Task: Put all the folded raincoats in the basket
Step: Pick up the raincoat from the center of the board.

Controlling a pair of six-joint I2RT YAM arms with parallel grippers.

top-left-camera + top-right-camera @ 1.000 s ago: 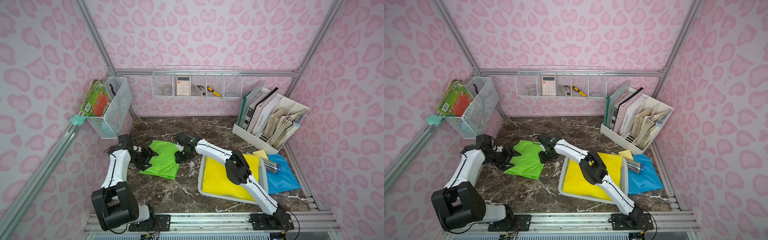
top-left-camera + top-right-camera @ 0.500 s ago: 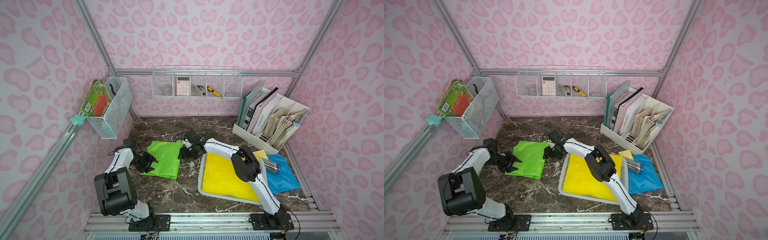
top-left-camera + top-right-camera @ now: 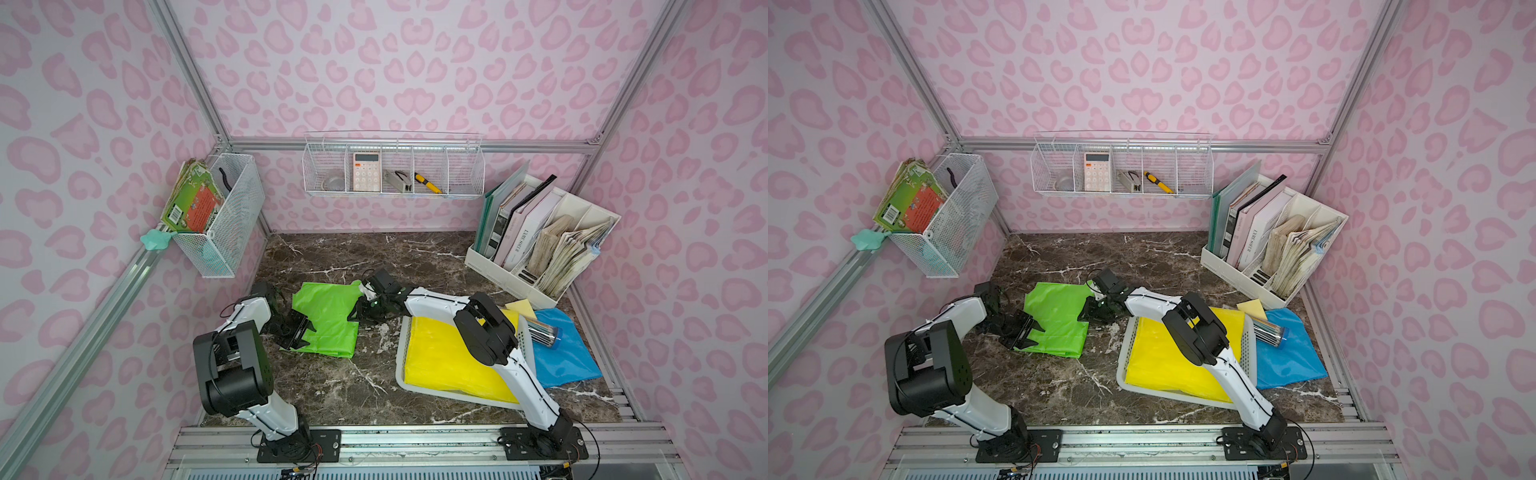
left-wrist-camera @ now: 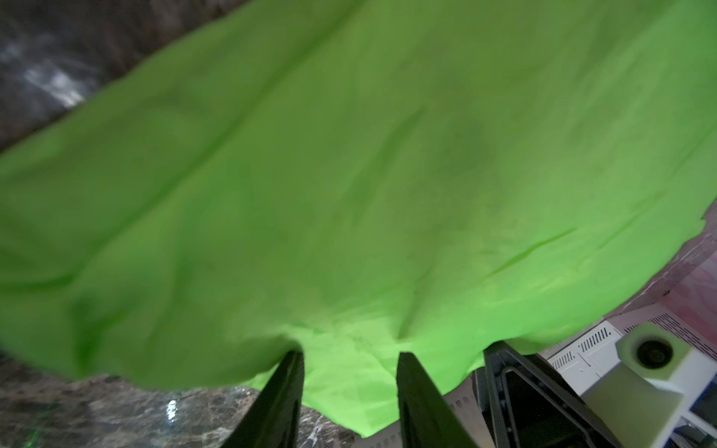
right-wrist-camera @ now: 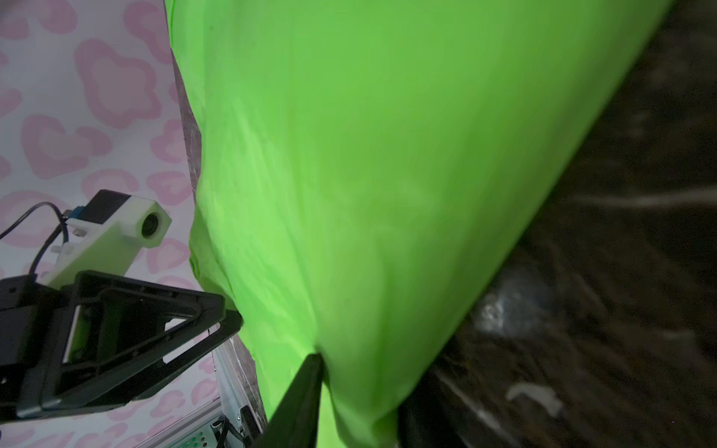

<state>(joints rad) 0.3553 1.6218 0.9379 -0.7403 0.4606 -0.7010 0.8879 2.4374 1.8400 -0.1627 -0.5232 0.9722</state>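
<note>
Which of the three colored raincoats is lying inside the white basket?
The yellow raincoat, inside the basket. The green raincoat and blue raincoat are outside it, one on each side.

1. Pale walls (image 3: 415, 62) with pink blotches, braced by grey metal rails (image 3: 540, 146).
2. Dark brown marble tabletop (image 3: 353, 257) with white veins.
3. White wire rack (image 3: 465, 174), mesh bin (image 3: 237, 216) and file holder (image 3: 490, 270) sit along the walls.
4. Light is even.
</note>
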